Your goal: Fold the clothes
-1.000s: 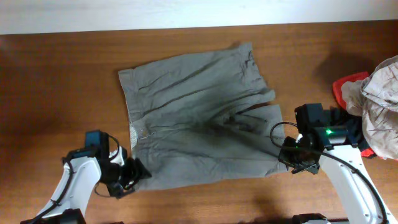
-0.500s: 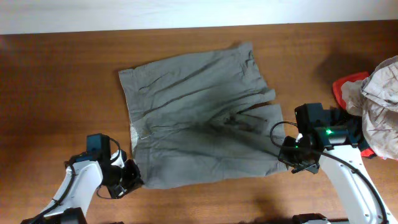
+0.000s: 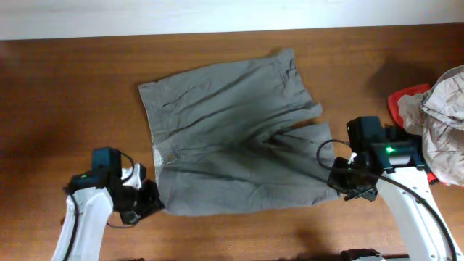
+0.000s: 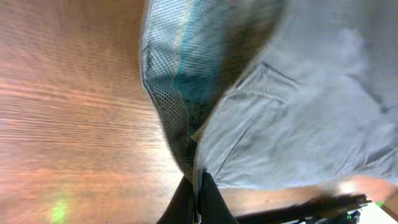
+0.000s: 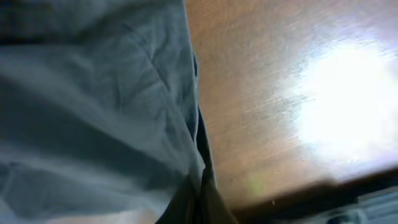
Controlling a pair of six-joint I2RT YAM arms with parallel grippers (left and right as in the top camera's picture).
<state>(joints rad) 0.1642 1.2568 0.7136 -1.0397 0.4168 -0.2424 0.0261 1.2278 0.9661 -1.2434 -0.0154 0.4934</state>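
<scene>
L gripper (image 3: 150,202) sits at the btm-left corner of the shorts (image 3: 232,145), fingers together & clamped on the waistband end. The L wrist view shows cloth pinched into the closed tips, w/ mesh pocket lining (image 4: 169,106) bunched just above. The shorts lie spread on the wood table (image 3: 65,87): grey-olive, wrinkled, waistband along their left edge, legs to the right w/ a gap btwn them. R gripper (image 3: 341,185) is at the shorts' btm-right corner, fingers pressed together on the leg hem. In the R wrist view the fabric runs down into the closed tips. Well right of the shorts, at frame edge, is a red garment (image 3: 401,101) w/ a pale garment (image 3: 444,119) heaped partly over it.
</scene>
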